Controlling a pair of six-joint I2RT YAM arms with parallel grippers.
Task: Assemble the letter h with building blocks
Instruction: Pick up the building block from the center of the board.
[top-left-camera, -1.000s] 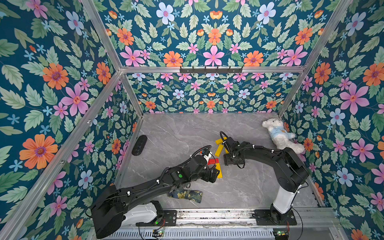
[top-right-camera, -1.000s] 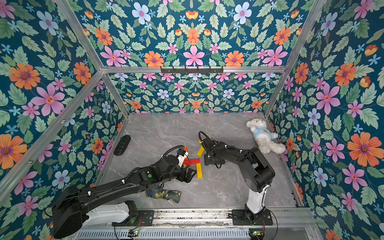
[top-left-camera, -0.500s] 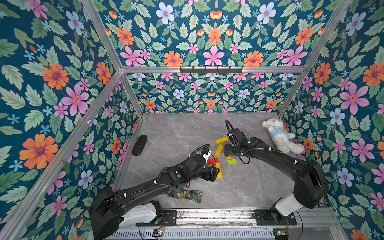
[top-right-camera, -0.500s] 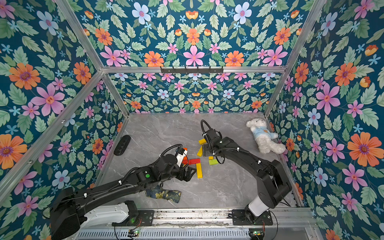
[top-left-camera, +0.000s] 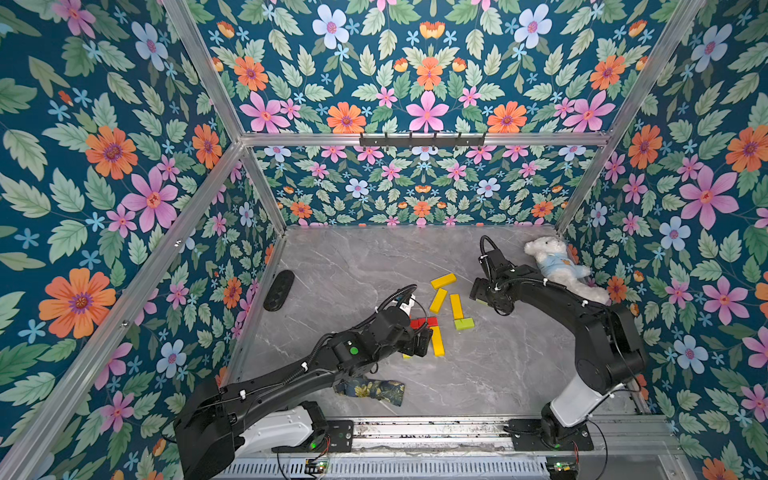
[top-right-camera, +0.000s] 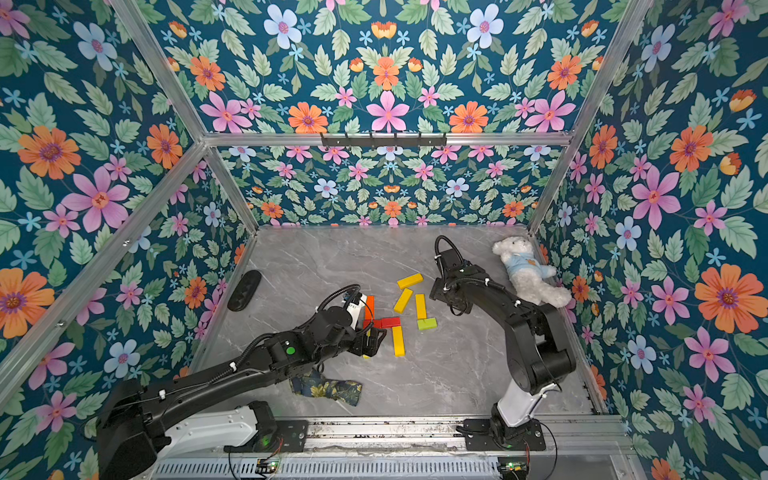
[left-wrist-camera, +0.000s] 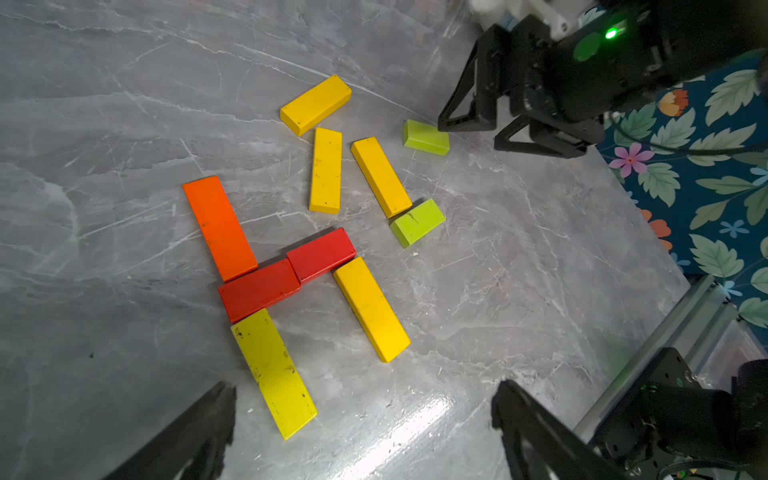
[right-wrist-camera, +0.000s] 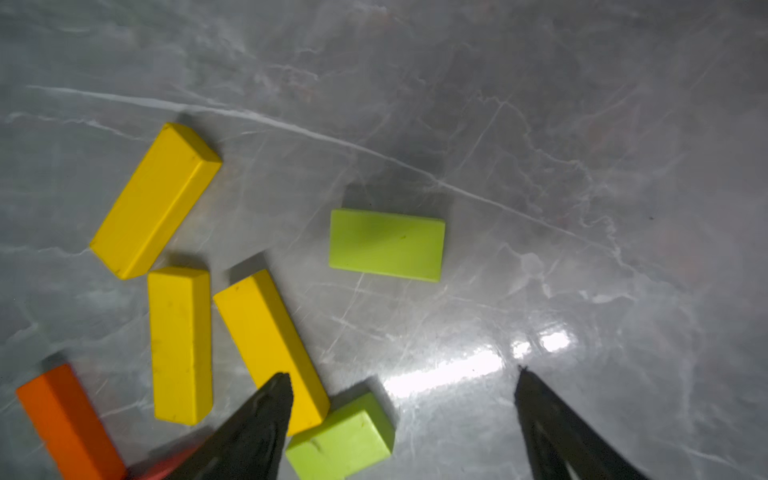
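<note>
you have bright, even light in both top views, sharp throughout. in the right wrist view a white glare patch sits on the grey tabletop (right-wrist-camera: 582, 166), the building blocks (right-wrist-camera: 386, 245) throw short soft shadows, and the right gripper (right-wrist-camera: 403, 373) shows blurred fingertips (right-wrist-camera: 257, 428). the left wrist view carries a similar glare streak.

Lab test cell: floral-walled aluminium frame (top-left-camera: 291, 139)
</note>
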